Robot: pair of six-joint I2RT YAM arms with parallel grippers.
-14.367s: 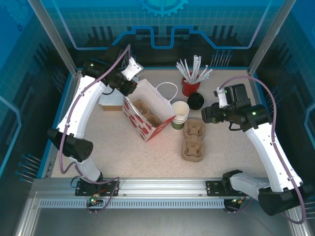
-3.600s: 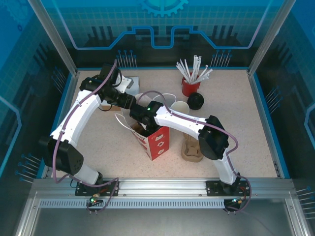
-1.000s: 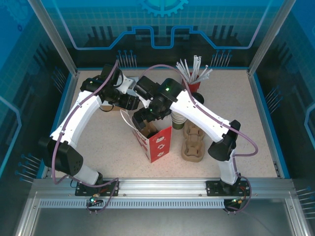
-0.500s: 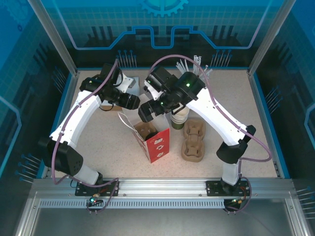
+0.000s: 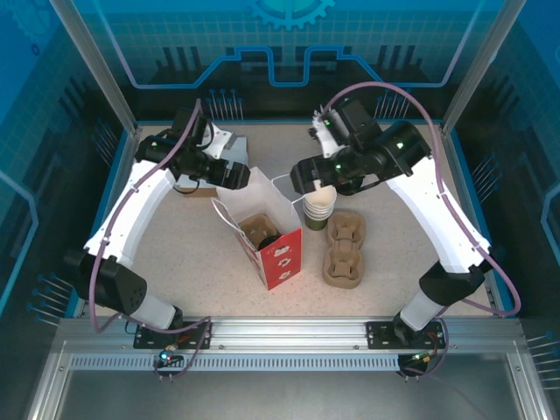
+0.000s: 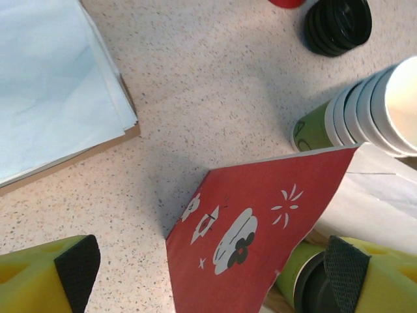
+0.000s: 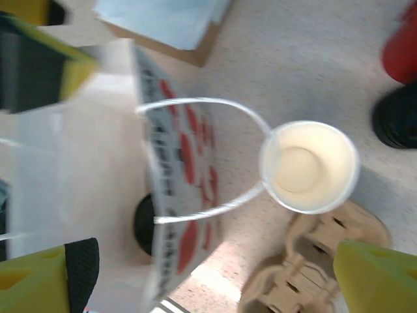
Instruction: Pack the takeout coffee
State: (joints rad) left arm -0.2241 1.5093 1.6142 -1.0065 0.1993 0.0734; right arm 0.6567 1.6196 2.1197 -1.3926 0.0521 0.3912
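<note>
Both left fingers (image 6: 77, 266) and right fingers (image 7: 81, 267) hanging spread, eleven and one o'clock of red paper bag (image 5: 282, 255), takeout coffee (image 6: 305, 290) sitting inside

The right gripper (image 7: 221, 277) is seen with its yellow fingers (image 7: 45, 277) spread wide and nothing held between them. Beneath it, a red-patterned paper bag (image 7: 186, 163) stands open, with a dark round lid (image 7: 144, 225) glimpsed inside. Its white handle (image 7: 195, 102) arches towards a stack of cups (image 7: 309, 166), beside a brown carrier (image 7: 326, 261).
</note>
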